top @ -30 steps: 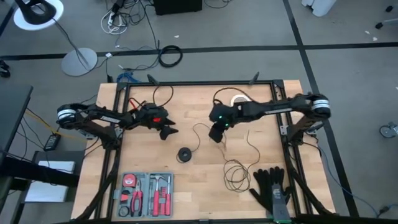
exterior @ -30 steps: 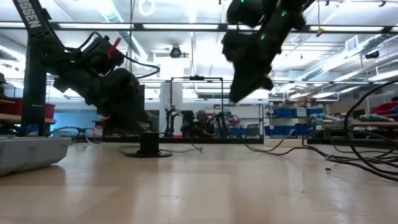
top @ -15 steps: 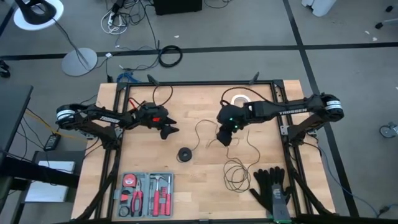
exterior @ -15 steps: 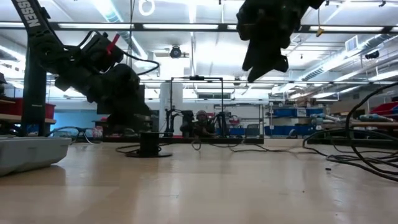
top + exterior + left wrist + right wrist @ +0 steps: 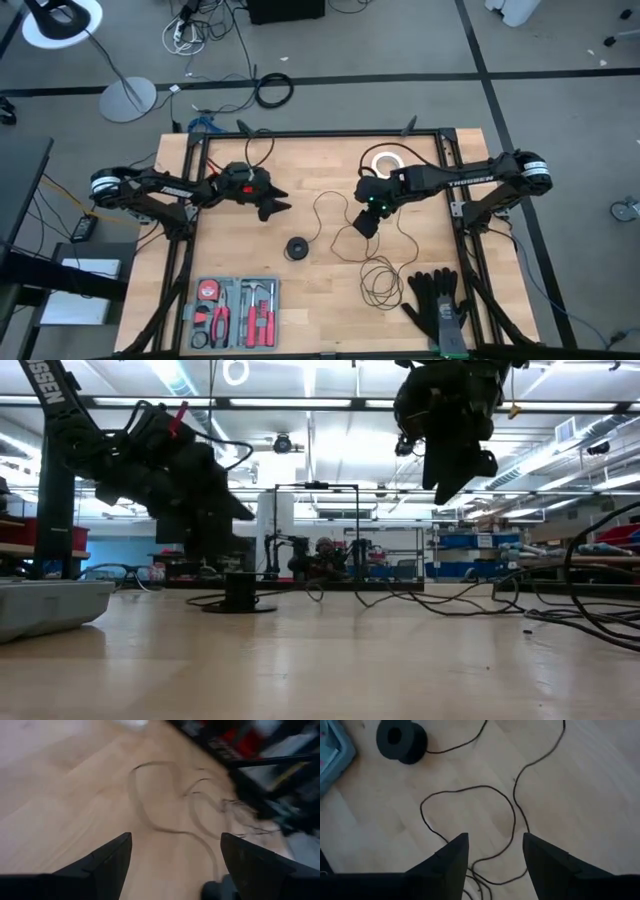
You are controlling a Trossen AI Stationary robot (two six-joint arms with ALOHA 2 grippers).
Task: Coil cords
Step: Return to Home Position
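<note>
On the wooden worktop [image 5: 320,310] the cord [image 5: 513,815] lies in loose loops beside its puck [image 5: 400,741]. My right jaws, open and empty, have drawn back above it; my left jaws, wide open and empty, have risen a little.

Ceiling strip lights [image 5: 300,402] glare bright behind me in the low view, turning my left arm [image 5: 160,460] and right arm [image 5: 450,410] into black silhouettes. From above, my tabletop [image 5: 320,310] is evenly lit, shadows soft and faint.

puck [image 5: 296,248] left of cord loops [image 5: 377,284]
</note>
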